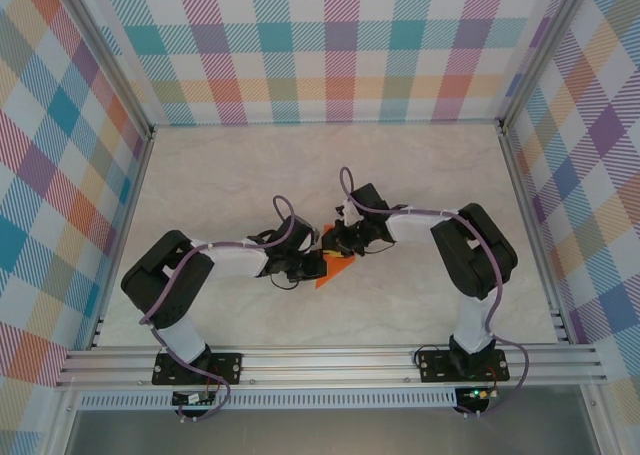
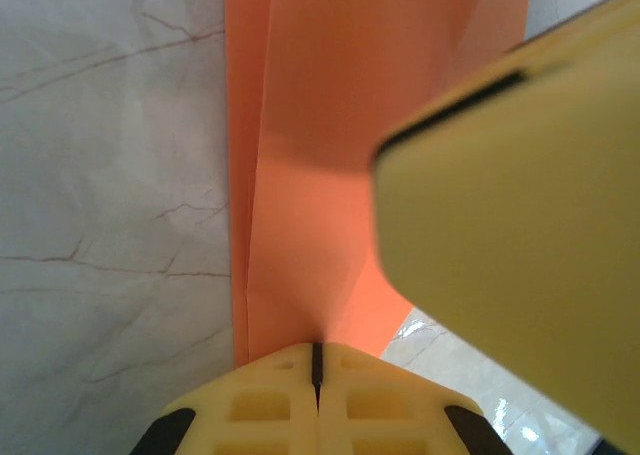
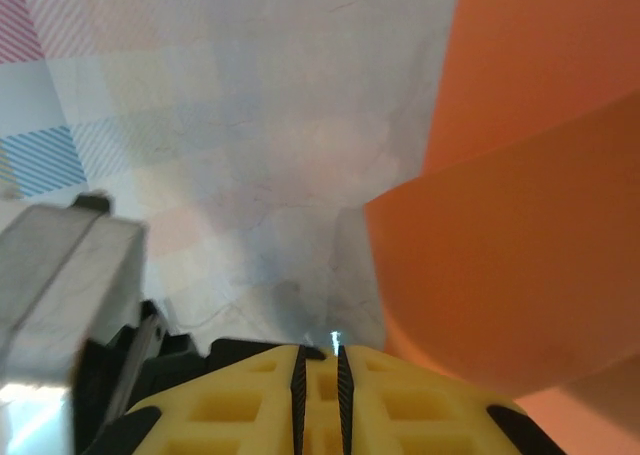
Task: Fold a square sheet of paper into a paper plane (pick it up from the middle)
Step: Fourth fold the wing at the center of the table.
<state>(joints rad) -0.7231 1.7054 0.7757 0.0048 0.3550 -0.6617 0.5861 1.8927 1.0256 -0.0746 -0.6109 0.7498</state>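
Enclosure: plaid walls (image 1: 340,45) in pastel checks stand on the left, far and right sides of the workspace, with an aluminium rail (image 1: 330,360) running across the near edge.
Surface: pale marble-patterned table (image 1: 300,165) with faint brown veins, seen close up from the left wrist (image 2: 110,175).
Arms: the left arm (image 1: 175,285) and right arm (image 1: 470,250), black and white with purple cables, rise from the near rail. Both bend inward so their wrists meet near the middle of the table.
Paper: bright-orange sheet of paper (image 1: 337,272), folded into a creased wedge, sits between the two wrists just nearer than the table's centre. From the left wrist it shows layered long folds (image 2: 320,125). From the right wrist it is a curved orange flap to the right of the fingers (image 3: 500,275).
Left gripper: the left gripper (image 2: 316,360) has its yellow jaws pressed together, and the sheet narrows straight into the seam at their tips, pinched there.
Right gripper: the right gripper (image 3: 318,370) has its jaws almost together, with a thin slot between them. The sheet is not in it. One of its fingers (image 2: 520,235) hangs blurred over the sheet beside the left gripper.
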